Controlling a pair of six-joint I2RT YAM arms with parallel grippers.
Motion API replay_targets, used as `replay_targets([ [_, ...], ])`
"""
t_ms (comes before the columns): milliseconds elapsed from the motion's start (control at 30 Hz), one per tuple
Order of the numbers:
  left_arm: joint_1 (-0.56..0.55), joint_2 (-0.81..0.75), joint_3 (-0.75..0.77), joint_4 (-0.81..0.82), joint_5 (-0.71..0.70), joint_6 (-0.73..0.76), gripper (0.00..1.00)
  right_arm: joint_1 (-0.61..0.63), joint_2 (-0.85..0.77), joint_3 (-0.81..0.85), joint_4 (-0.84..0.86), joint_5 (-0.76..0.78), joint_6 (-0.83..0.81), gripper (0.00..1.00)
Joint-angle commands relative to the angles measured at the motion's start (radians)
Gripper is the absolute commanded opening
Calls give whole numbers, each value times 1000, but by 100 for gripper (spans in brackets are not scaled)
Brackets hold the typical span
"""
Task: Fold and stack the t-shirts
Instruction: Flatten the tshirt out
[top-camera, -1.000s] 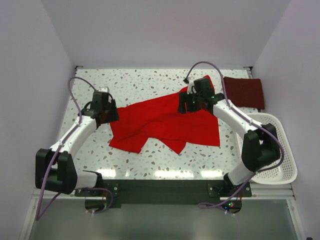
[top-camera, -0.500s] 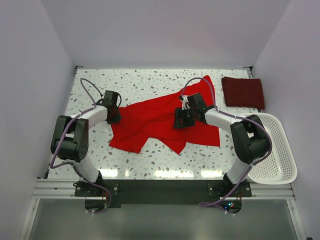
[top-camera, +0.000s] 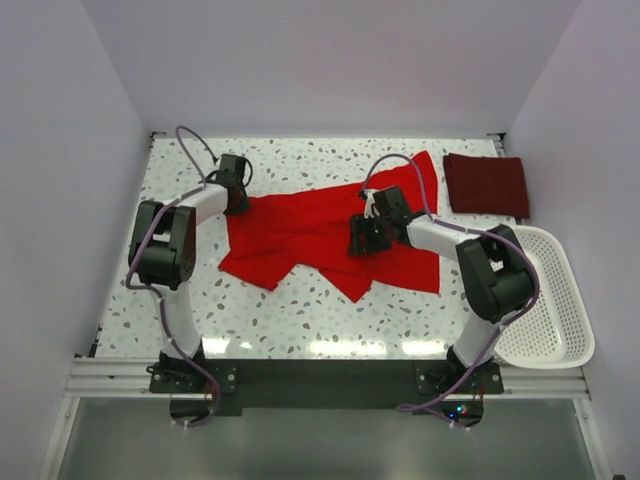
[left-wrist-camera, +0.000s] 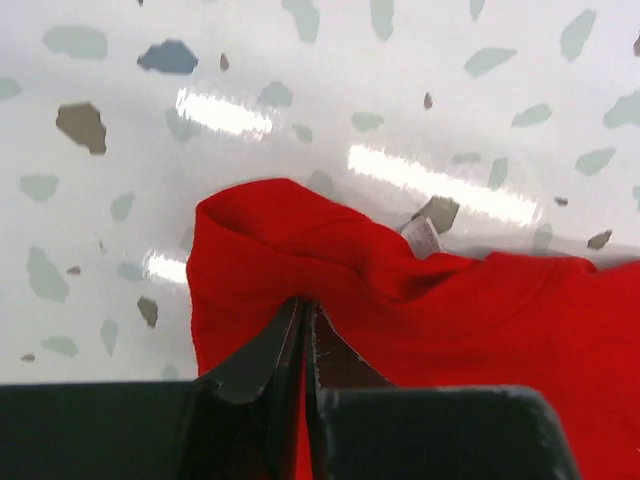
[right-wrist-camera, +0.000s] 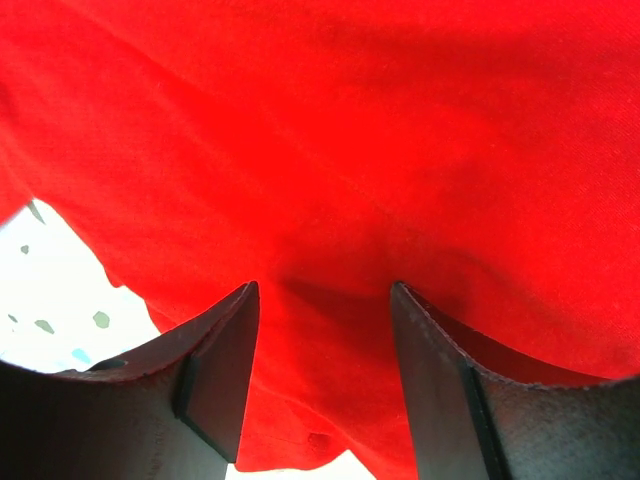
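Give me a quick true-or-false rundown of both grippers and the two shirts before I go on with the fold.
1. The left gripper is shut on the edge of the bright red shirt. True.
2. The right gripper is clamped shut. False: its jaws stand open over the bright red shirt.
3. The maroon shirt lies folded on the table. True.
4. The bright red shirt lies in the basket. False: it is spread on the table, apart from the basket.
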Motion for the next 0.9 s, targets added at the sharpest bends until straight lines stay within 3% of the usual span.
replay_targets([
  [0,5,43,88,62,-26,70,14,-1,-25,32,-30,75,-47,60],
  [133,3,-41,103,22,40,50,31,69,-65,49,-66,75,-119,62],
  [233,5,-189,62,16,38,33,49,168,-88,64,-73,116,-165,63],
  [367,12,-392,-5,-92,-8,33,80,305,-96,119,-72,149,-208,63],
  [400,17,-435,-30,-102,-14,32,83,357,-92,129,-64,149,-216,63],
  [633,110,-779,-324,-153,-75,33,93,544,19,294,-41,152,-314,64],
  [700,124,-827,-433,-138,-78,21,100,577,87,372,-59,156,-332,64],
  [867,158,-910,-532,-129,-72,12,100,647,228,501,-58,186,-372,63],
])
